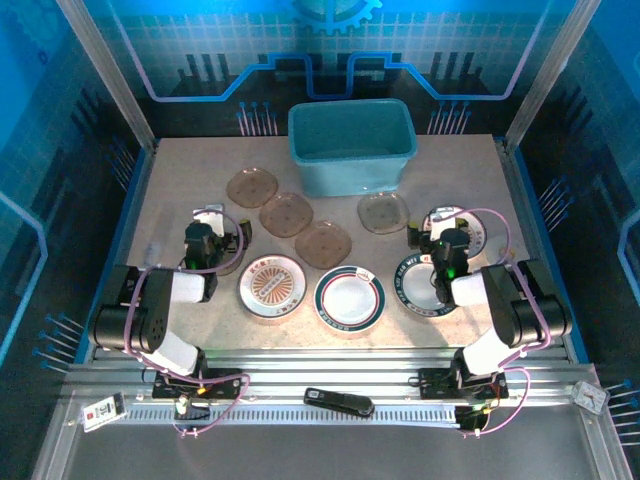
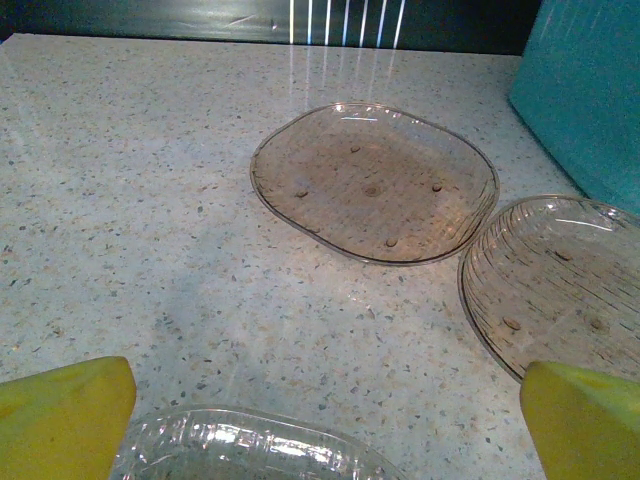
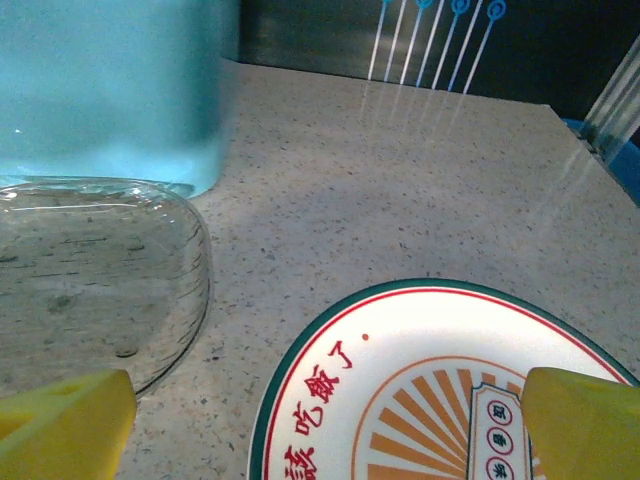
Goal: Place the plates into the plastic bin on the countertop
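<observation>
We log both arms over the middle of the flat beige speckled countertop (image 1: 180, 170). All plates lie on it, outside the teal-blue rectangular plastic bin (image 1: 350, 147), which stands at the far side.

Left gripper (image 1: 207, 224) — yellow fingers (image 2: 65, 415) spread wide, nothing between them. It hangs over a clear ribbed plate (image 2: 250, 445) whose rim shows at 6 o'clock in the left wrist view. From this gripper a translucent smoky-brown rounded-square plate (image 2: 375, 180) lies flat at 12 o'clock, well apart from the fingers. A second smoky-brown plate (image 2: 560, 280) sits at 2 o'clock, just beside the first. The bin is at 1 o'clock.

Right gripper (image 1: 447, 233) — jaws also wide apart, pinching nothing. Below and just ahead of its fingers (image 3: 585, 420) lies a round white plate with a dark green rim and red characters (image 3: 440, 390), flat. A third smoky-brown plate (image 3: 90, 280) is at 10 o'clock from it, its far edge close to the bin wall; we cannot tell if they touch.

In the top view, between the arms, sit a round white plate with a red patterned rim (image 1: 272, 284) and a round white green-rimmed plate (image 1: 350, 299), side by side. Another green-rimmed plate (image 1: 410, 285) is partly under the right arm. A fourth smoky-brown plate (image 1: 323, 243) lies at 12 o'clock from the pair.
</observation>
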